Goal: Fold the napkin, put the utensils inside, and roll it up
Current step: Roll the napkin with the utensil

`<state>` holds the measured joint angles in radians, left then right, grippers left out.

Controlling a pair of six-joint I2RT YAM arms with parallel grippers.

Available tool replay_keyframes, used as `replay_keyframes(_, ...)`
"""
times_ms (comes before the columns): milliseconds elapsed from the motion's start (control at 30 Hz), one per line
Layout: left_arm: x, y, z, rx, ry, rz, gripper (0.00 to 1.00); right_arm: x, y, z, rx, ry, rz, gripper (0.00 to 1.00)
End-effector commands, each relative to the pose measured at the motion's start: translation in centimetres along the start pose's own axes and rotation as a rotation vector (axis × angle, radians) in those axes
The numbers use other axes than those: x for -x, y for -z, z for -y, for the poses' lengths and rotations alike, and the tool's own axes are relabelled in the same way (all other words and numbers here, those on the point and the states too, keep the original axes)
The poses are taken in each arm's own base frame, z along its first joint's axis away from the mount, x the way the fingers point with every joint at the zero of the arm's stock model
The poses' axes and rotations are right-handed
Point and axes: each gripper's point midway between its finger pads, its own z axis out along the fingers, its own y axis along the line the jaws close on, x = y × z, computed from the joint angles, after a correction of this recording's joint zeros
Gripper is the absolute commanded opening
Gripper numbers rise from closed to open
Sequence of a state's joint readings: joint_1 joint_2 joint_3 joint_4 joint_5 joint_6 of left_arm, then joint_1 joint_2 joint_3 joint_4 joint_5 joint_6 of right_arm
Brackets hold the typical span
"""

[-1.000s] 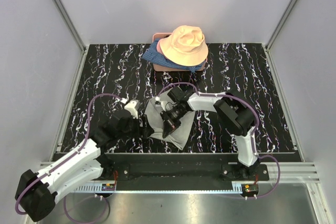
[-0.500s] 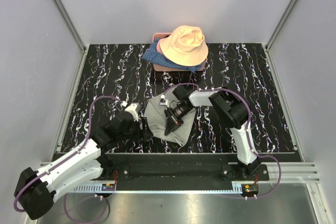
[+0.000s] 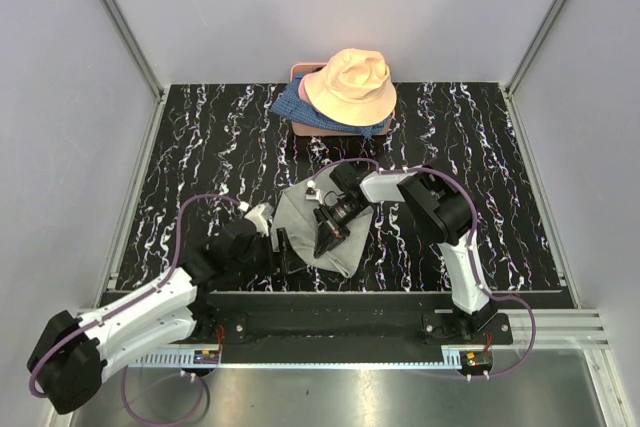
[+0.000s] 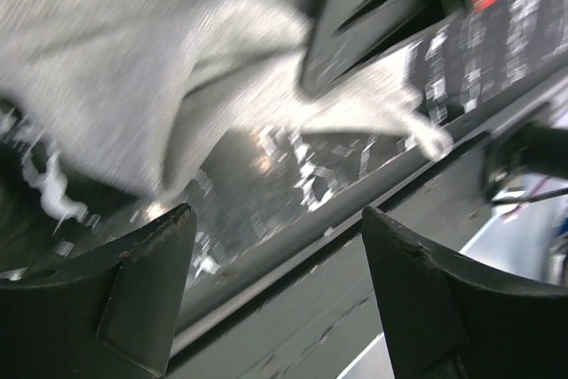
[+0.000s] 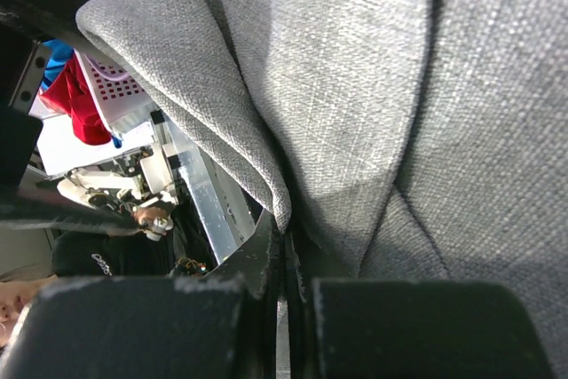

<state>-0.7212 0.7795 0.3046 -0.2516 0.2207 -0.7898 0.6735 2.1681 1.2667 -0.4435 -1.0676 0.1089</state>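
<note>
The light-grey napkin [image 3: 300, 222] lies bunched and folded over on the black marbled table, near its front edge. My right gripper [image 3: 322, 245] is shut on a fold of the napkin; in the right wrist view the cloth [image 5: 355, 68] fills the middle and right of the frame and its edge is pinched between the closed jaws [image 5: 286, 241]. My left gripper [image 3: 278, 249] is open and empty just left of the napkin. In the left wrist view [image 4: 275, 250] the napkin [image 4: 133, 68] hangs above and ahead of the fingers. No utensils are in view.
A peach bucket hat [image 3: 350, 84] sits on blue patterned fabric [image 3: 292, 107] over a pink box at the back centre. The table's front edge and metal rail [image 3: 330, 299] run right below both grippers. Grey walls enclose the table.
My left gripper has moved right and toward the front edge, closer to the napkin. My right gripper has pulled back slightly, bunching the napkin tighter.
</note>
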Motion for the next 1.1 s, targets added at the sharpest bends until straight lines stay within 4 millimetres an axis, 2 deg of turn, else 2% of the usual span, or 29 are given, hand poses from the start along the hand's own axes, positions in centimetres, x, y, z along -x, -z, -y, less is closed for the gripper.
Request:
replay_keyframes(0, 3.2, -0.9, 3.6, -0.154, -0.011, 0.125, 0.78, 0.6, 0.2, 0.2, 0.001, 0.001, 0.006, 0.00)
replay_keyframes(200, 4.8, -1.7, 2.5, -0.093, -0.033, 0.197, 0.77, 0.5, 0.2, 0.3, -0.004, -0.005, 0.005, 0.00)
replay_keyframes(433, 6.6, -1.7, 0.5, -0.031, -0.041, 0.276, 0.75, 0.6, 0.2, 0.4, -0.009, -0.010, 0.004, 0.00)
replay_keyframes(667, 6.3, -2.5, -1.3, -0.028, -0.044, 0.283, 0.74, 0.6, 0.2, 0.5, -0.011, -0.017, 0.004, 0.00)
replay_keyframes(1067, 7.2, -2.8, -3.5, 0.030, -0.033, 0.347, 0.73, 0.4, 0.0, 0.7, -0.008, -0.026, -0.002, 0.00)
